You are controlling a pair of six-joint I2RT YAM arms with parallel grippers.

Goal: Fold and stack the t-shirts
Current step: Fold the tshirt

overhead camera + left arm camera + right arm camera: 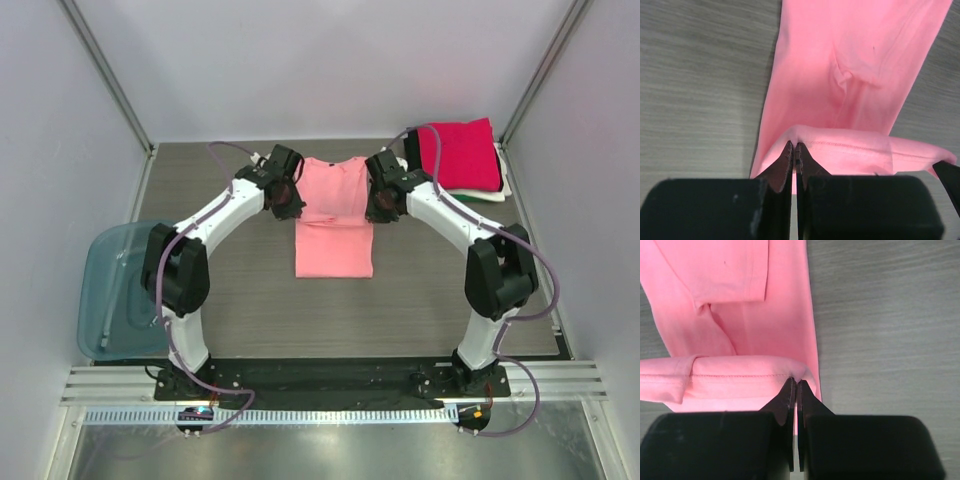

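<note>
One salmon-pink t-shirt (334, 225), partly folded, lies left of one folded stack topped by a magenta-red t-shirt (462, 152). Two grippers, left gripper (794, 149) and right gripper (794, 384), each clamp the pink shirt's stitched edge.

Plain white walls (330, 60) around a grey wood-grain table (430, 295), aluminium rail (100, 385) in front.

- My left arm (212, 218), left of frame, is white with fat black joints.
- My right arm (452, 215) matches.
- Purple cables (552, 285) run along both.
</note>
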